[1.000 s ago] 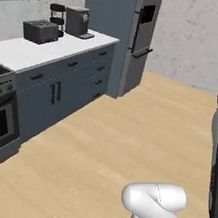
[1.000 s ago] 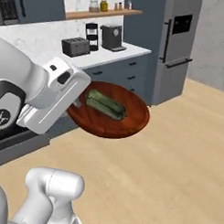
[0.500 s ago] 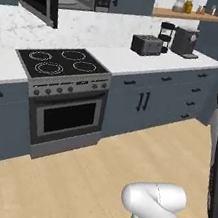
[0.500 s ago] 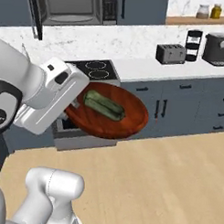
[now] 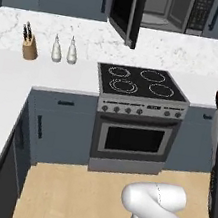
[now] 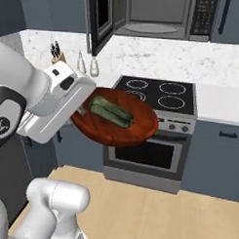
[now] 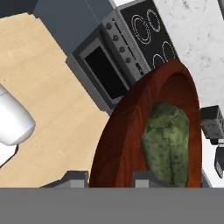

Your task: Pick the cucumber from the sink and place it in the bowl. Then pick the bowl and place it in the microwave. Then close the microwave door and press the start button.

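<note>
The jaws clamp partway closed on the rim of the reddish-brown bowl, held at centre frame before the stove. The dark green cucumber lies inside. The microwave door stands open, upper left.

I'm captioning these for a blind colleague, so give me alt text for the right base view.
A white robot arm's gripper carries a reddish-brown bowl holding a green cucumber, raised in front of a black stove. Above, the microwave hangs with its door swung open.
</note>
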